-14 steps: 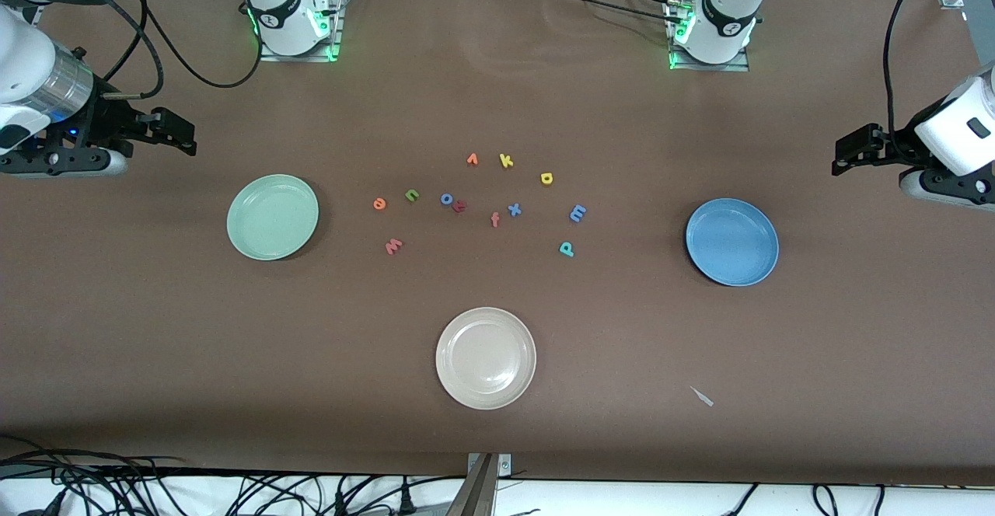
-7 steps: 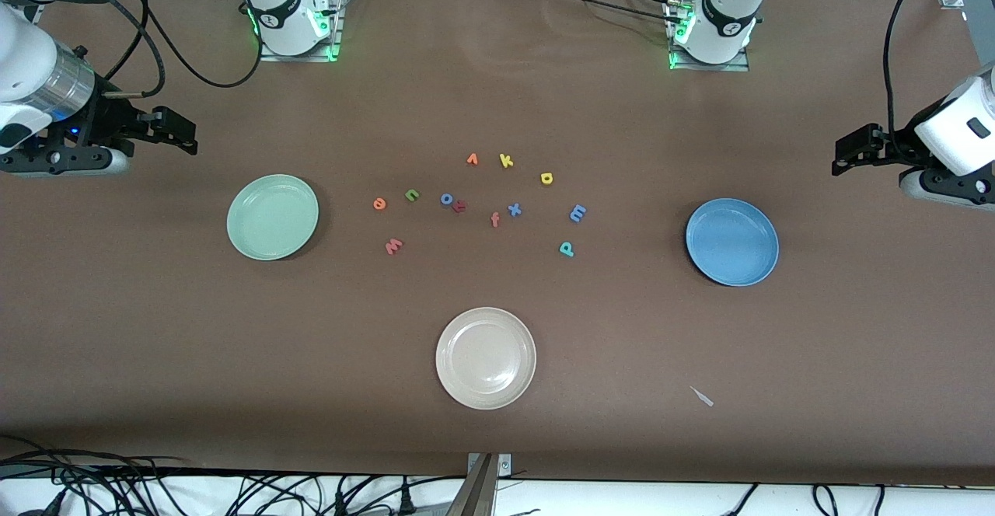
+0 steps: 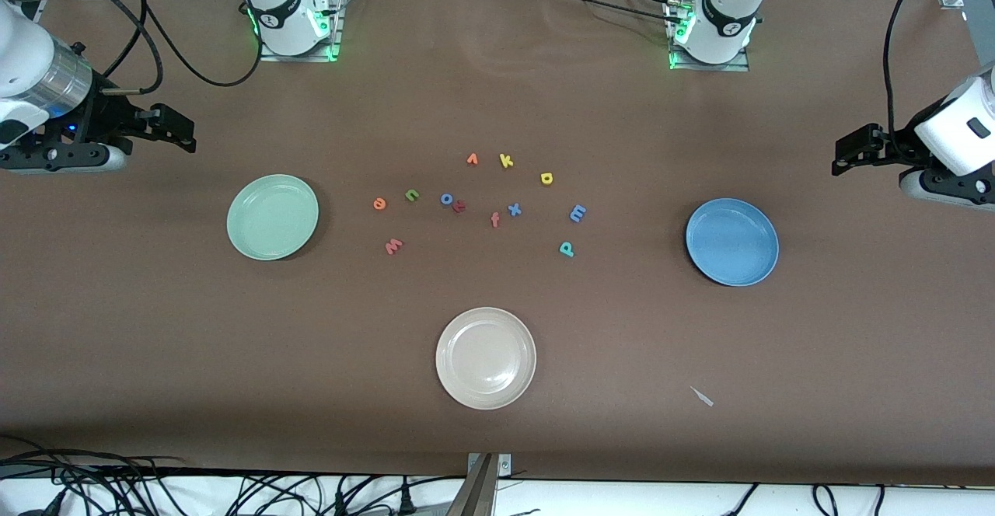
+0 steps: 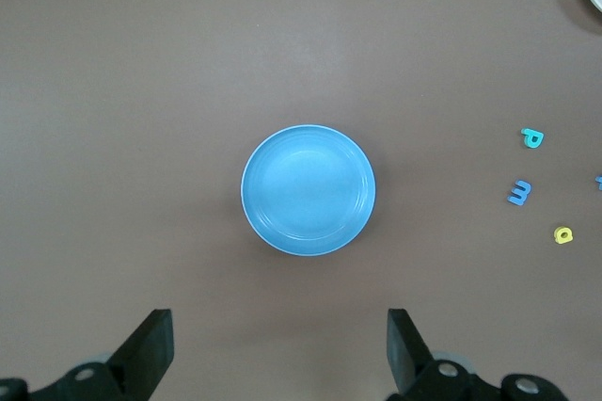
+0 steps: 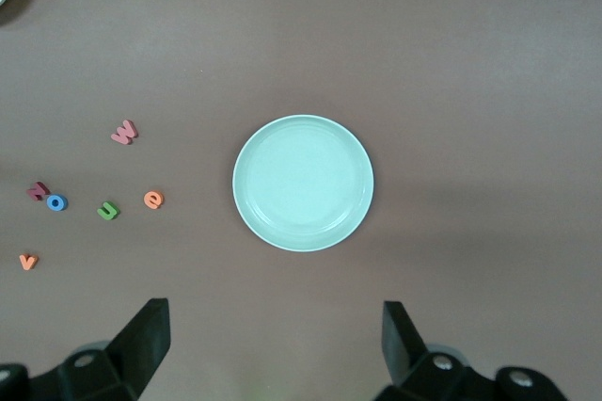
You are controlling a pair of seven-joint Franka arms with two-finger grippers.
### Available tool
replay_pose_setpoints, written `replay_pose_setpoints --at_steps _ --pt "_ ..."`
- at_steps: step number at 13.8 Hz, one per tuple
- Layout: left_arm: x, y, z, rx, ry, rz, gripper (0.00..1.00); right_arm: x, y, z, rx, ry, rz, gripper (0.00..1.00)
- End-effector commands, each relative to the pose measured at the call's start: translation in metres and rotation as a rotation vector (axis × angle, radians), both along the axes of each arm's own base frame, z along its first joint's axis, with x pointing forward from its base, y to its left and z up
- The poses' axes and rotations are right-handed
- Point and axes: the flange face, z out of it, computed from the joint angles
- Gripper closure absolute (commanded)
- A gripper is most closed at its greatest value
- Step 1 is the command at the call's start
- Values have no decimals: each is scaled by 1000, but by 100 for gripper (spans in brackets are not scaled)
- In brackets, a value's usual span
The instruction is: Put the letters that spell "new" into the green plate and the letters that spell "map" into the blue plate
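The green plate lies toward the right arm's end of the table, the blue plate toward the left arm's end. Between them lie the orange e, green n, pinkish w, yellow a, light blue m and teal p. My right gripper hangs open and empty over bare table beside the green plate. My left gripper hangs open and empty over bare table beside the blue plate.
A cream-white plate sits nearer the front camera than the letters. Other letters lie among them: blue o, reddish f, blue x, yellow k, orange v. A small white scrap lies near the front edge.
My right gripper has not shifted. The left arm, the plates and the letters have not moved.
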Motion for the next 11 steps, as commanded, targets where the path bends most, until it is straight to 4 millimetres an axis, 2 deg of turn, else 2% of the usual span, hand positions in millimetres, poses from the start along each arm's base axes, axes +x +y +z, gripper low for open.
replay_pose_setpoints --at_steps 1,11 --pt "-2 0 4 -5 -8 -16 0 -10 -4 4 9 -6 -8 0" --pt "-2 -1 4 -5 -8 -18 0 -10 1 4 8 -12 -6 0"
